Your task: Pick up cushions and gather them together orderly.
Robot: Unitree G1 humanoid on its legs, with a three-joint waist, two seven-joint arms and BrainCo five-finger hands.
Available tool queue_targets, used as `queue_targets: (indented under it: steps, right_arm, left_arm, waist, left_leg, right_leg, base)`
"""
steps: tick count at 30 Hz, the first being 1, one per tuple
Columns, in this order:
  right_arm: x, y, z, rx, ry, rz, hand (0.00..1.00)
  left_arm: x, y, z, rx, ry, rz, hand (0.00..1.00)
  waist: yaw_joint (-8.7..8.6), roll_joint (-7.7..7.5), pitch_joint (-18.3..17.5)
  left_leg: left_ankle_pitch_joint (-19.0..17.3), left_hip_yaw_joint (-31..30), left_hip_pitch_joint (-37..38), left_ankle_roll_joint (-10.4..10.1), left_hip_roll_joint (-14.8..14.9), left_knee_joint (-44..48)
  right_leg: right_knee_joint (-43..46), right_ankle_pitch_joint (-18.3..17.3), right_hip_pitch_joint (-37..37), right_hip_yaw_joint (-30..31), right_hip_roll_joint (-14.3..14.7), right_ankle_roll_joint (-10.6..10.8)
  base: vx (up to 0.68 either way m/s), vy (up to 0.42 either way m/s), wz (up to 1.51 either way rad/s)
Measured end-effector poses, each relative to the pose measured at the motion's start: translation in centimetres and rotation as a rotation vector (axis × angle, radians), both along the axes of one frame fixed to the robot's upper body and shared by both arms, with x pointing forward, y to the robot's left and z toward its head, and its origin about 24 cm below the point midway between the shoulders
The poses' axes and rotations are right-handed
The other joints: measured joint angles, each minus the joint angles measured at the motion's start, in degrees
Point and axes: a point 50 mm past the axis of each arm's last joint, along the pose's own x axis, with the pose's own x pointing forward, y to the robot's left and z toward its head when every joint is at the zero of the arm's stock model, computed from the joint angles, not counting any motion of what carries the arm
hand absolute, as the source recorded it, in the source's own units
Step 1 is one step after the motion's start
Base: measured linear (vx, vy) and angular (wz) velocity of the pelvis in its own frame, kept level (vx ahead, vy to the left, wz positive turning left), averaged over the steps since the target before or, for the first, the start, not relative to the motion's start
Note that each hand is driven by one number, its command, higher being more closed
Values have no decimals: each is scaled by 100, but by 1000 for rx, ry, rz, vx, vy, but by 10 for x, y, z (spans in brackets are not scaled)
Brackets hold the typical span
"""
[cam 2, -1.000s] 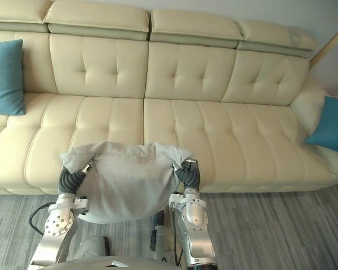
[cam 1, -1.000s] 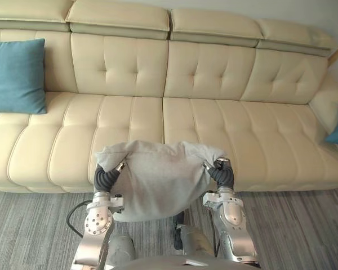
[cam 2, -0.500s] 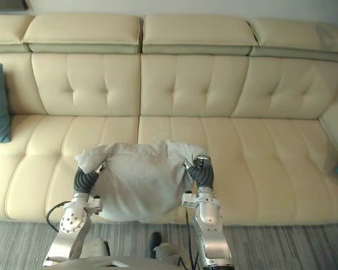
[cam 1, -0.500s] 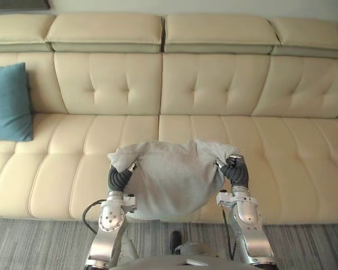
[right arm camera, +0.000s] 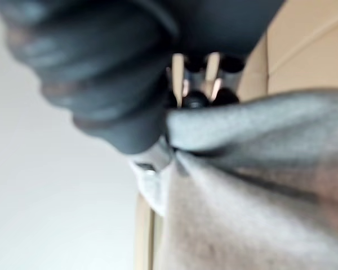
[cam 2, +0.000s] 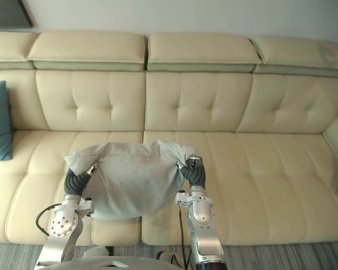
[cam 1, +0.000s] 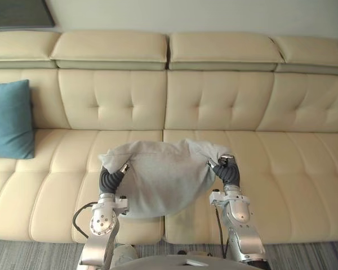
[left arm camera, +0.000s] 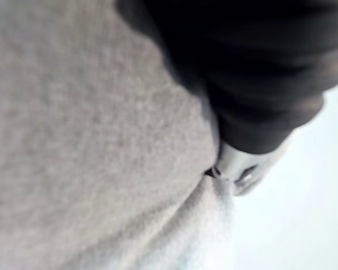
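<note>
The grey cushion (cam 1: 158,177) hangs in the air between the two hands, near the robot. It sits above the front edge of the sofa (cam 1: 259,169), about at the middle seam of the seat. Its top edge sags a little in the middle and its lower part bulges down towards the floor (cam 1: 34,256).

The left hand (cam 1: 117,172) grasps the cushion's upper left corner. The cloth there is bunched and drapes over the hand, and a silver fingertip lies on the near face. In the left wrist view a silver finger (left arm camera: 243,169) presses into a fold of the grey cloth, just past the dark cover.

The right hand (cam 1: 225,169) grasps the upper right corner in the same way. In the right wrist view its dark-tipped fingers (right arm camera: 196,84) curl over the edge of the cloth, and the thumb (right arm camera: 149,160) is on the other side, so the edge is pinched between them.

A blue cushion (cam 1: 10,119) stands upright at the far left of the sofa. It leans on the backrest, well apart from the grey one. The rest of the seat is bare cream leather, except for another blue cushion at the right end. A dark frame (cam 1: 19,14) hangs on the wall above the sofa's left end.
</note>
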Motion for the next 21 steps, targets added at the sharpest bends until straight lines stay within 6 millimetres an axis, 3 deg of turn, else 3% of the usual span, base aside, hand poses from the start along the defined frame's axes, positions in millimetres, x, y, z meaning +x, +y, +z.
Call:
queue_targets:
  steps: [4,11,15,19,21]
  right_arm:
    - [0,0,0,-1,0,0,100]
    - [1,3,-2,1,8,15,100]
    - [17,16,-1,2,-1,52,100]
    - [45,31,26,-37,-109,77,100]
    - [66,40,50,-32,-196,72,100]
  left_arm:
    - [0,-1,1,-2,-3,-9,100]
    - [1,1,3,1,-13,9,100]
    - [4,8,7,45,-29,63,100]
    - [27,15,21,64,-101,129,100]
    - [51,18,34,85,-151,160,100]
  waist:
    - [-22,-11,-15]
    - [10,-30,-33]
    - [26,-23,-37]
    - [110,1,-16]
    - [188,23,33]
  left_leg:
    - [102,136,400,-93,150,-375]
    - [166,438,469,-60,127,-524]
    - [199,542,406,-22,122,-504]
    - [304,526,-224,63,139,-267]
    - [302,451,-760,89,147,75]
  right_leg:
    - [56,168,77,163,183,-5]
    - [-339,436,85,447,165,17]
    - [-478,615,28,523,152,15]
    - [-553,848,-459,528,144,16]
    - [-564,885,-805,512,103,19]
  base:
    - [32,-56,-26]
    - [-14,13,-24]
    - [-60,16,-17]
    - [-139,0,-6]
    - [-172,2,3]
